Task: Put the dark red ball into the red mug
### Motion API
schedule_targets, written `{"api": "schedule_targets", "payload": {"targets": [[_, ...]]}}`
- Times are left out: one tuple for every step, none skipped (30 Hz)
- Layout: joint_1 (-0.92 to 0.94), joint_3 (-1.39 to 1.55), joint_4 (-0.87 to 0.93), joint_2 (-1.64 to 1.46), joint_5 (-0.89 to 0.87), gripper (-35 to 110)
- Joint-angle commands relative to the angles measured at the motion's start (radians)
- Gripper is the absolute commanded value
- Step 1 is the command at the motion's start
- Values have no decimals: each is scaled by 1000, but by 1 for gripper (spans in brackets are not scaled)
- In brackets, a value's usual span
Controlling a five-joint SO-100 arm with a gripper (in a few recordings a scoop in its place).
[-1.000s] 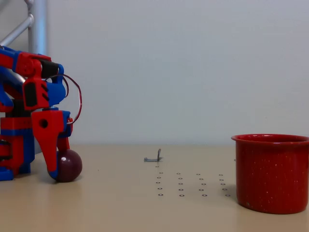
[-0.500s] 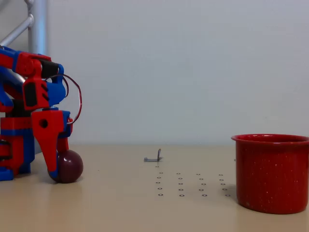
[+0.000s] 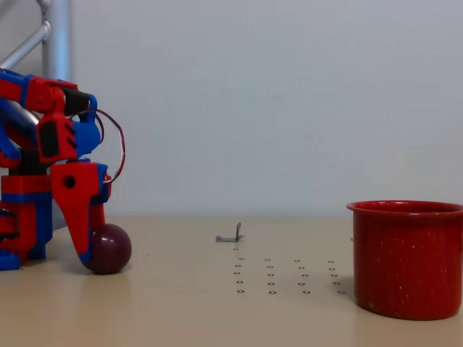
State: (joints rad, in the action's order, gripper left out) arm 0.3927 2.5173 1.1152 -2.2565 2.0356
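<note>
The dark red ball (image 3: pixel 112 249) rests on the tan table at the far left of the fixed view. My red-and-blue gripper (image 3: pixel 91 254) reaches down onto it. The red front finger (image 3: pixel 78 217) covers the ball's left side, and the jaws are still closing around the ball. The other finger is mostly hidden behind. The red mug (image 3: pixel 407 259) stands upright at the far right with its mouth open upward, a long way from the ball.
A small grey metal bracket (image 3: pixel 231 236) lies on the table near the middle. A grid of small holes (image 3: pixel 286 276) marks the tabletop between ball and mug. A metal post (image 3: pixel 56 43) rises behind the arm.
The gripper and the ball have shifted a little to the right together, with the ball still low at the table surface. The mug has not moved.
</note>
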Motion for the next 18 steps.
{"api": "schedule_targets", "payload": {"targets": [[-21, -101, 20, -38, -25, 27], [-25, -112, 26, -38, -29, 27], [-28, -126, 35, -37, -31, 27], [-31, -144, 46, -34, -37, 27], [-35, -166, 58, -28, -46, 27], [-40, -187, 67, -23, -55, 27], [-54, -397, 161, 55, -92, 24], [-60, -425, 176, 64, -103, 22], [-67, -449, 189, 71, -121, 21], [-74, -472, 201, 77, -135, 19], [-75, -497, 216, 83, -146, 19], [-77, -522, 238, 89, -152, 17], [-77, -545, 256, 95, -160, 16], [-77, -565, 275, 101, -167, 15], [-77, -586, 293, 106, -178, 15], [-77, -609, 313, 110, -190, 15], [-78, -629, 328, 117, -202, 15], [-81, -643, 339, 120, -222, 14]]}}
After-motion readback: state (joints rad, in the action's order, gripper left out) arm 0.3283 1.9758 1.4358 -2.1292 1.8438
